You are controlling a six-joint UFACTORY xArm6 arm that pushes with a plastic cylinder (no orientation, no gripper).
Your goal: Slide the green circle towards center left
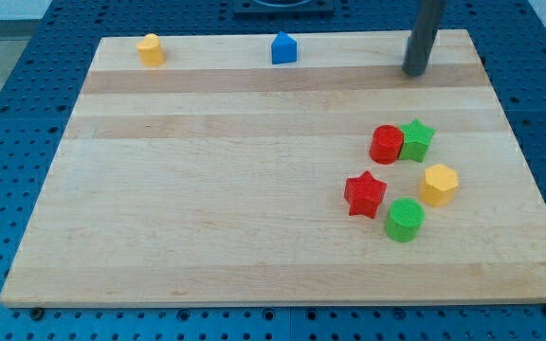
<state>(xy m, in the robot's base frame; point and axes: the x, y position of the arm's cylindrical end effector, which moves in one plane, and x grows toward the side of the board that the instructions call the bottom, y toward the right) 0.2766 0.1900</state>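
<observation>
The green circle (405, 220) is a short green cylinder at the view's lower right, on the wooden board (207, 189). A red star (365, 194) sits just to its upper left and a yellow hexagon (438, 184) just to its upper right. My tip (414, 72) is the lower end of the dark rod near the board's top edge at the view's right, far above the green circle and touching no block.
A red cylinder (386, 144) and a green star (416, 140) sit side by side above the cluster. A blue house-shaped block (283, 48) and a yellow block (150, 49) stand along the board's top edge. A blue pegboard (8, 142) surrounds the board.
</observation>
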